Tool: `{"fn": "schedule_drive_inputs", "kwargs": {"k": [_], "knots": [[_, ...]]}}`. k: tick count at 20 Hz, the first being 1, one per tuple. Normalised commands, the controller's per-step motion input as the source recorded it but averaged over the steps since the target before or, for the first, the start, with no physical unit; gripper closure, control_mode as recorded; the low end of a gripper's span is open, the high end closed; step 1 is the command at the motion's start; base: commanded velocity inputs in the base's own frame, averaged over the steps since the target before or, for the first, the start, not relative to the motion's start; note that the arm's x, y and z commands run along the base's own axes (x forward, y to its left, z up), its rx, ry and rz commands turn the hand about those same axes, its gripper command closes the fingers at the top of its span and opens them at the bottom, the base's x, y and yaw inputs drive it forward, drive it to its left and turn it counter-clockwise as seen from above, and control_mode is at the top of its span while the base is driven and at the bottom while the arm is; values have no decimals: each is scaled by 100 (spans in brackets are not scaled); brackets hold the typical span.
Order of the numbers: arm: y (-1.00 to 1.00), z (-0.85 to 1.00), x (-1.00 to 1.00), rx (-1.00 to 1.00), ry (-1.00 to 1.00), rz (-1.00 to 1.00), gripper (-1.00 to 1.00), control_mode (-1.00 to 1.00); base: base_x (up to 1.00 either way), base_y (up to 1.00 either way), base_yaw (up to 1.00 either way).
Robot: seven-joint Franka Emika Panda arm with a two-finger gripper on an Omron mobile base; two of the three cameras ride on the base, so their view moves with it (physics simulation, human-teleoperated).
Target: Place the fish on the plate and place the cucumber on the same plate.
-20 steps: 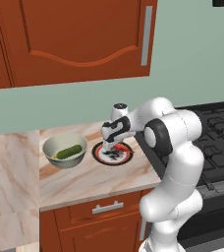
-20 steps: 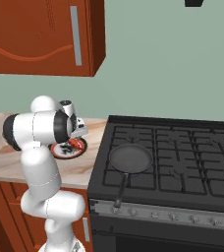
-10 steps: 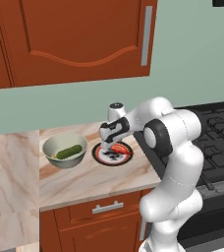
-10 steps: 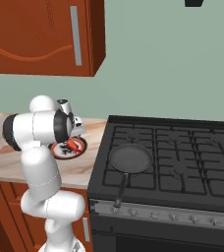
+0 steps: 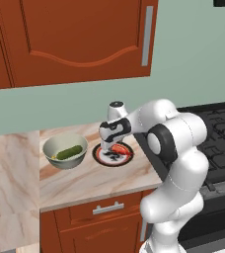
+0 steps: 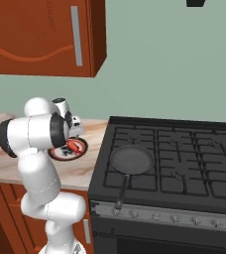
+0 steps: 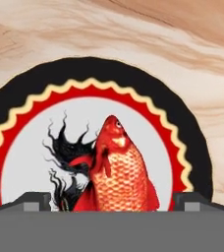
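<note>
Fish (image 7: 118,170) lying flat on the white centre of the plate (image 7: 192,142), straight below the claw (image 7: 111,201) and between its two finger tips (image 7: 33,201), not gripped. Claw spread wide with nothing in it, tips standing well clear of the fish on either side. Same thing from the left base view: claw (image 5: 110,147) just above the plate (image 5: 100,157) with the red fish (image 5: 120,149) lying on it, near the table (image 5: 90,180) edge next to the stove (image 5: 218,143). Cucumber (image 5: 68,152) sitting in the pale bowl (image 5: 51,160) just left of the plate, well apart from the claw. Arm folded over from the lower right, elbow high, forearm reaching left, hand pointing down at the plate. From the right base view, plate (image 6: 74,154) and fish (image 6: 74,147) peeking out beside the arm, black frying pan (image 6: 132,160) on the stove.
</note>
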Motion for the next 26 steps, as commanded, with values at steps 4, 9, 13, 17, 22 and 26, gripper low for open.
{"fn": "schedule_drive_inputs", "kwargs": {"k": [4, 9, 13, 17, 22, 26], "knots": [[8, 25, -35, 0, -4, -5, -100, -100, 0, 0, 0], [8, 28, -34, 0, -5, -10, -100, -100, 0, 0, 0], [12, 22, -44, 0, -6, -15, -100, -100, 0, 0, 0], [15, 28, -41, 0, -10, -13, -100, -100, 0, 0, 0], [19, 35, -31, 0, -4, -3, -100, -100, 0, 0, 0], [17, 35, -32, 0, -5, 0, -100, -100, 0, 0, 0]]}}
